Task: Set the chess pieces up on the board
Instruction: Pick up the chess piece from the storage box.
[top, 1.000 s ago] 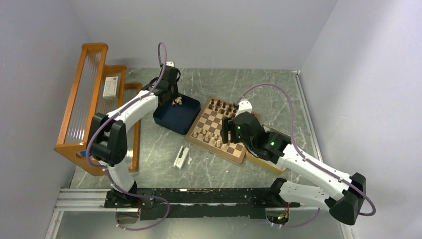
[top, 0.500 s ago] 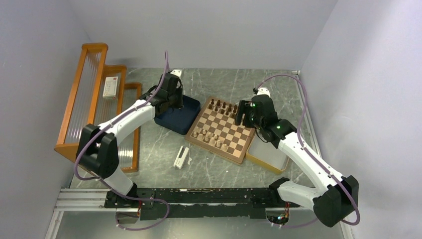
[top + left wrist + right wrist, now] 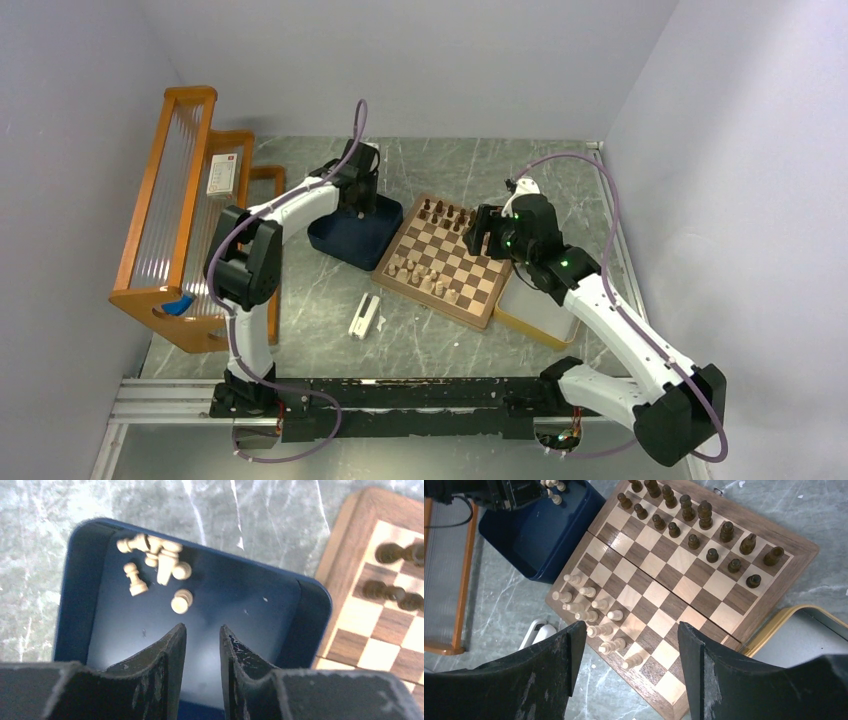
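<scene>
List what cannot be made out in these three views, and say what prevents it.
- Top external: what lies in the blue tray, hidden under the left gripper.
- Top external: which pale chess pieces are which; too small.
- Left wrist: most of the board, cut off by the right edge.
- Right wrist: the board's near corner, behind the right gripper; the yellow-rimmed tray, mostly cut off.

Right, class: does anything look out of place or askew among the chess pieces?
Yes. Several pale pieces lie toppled in a heap in the dark blue tray, off the board. The pale ranks there look ragged beside the neat dark pieces.
</scene>
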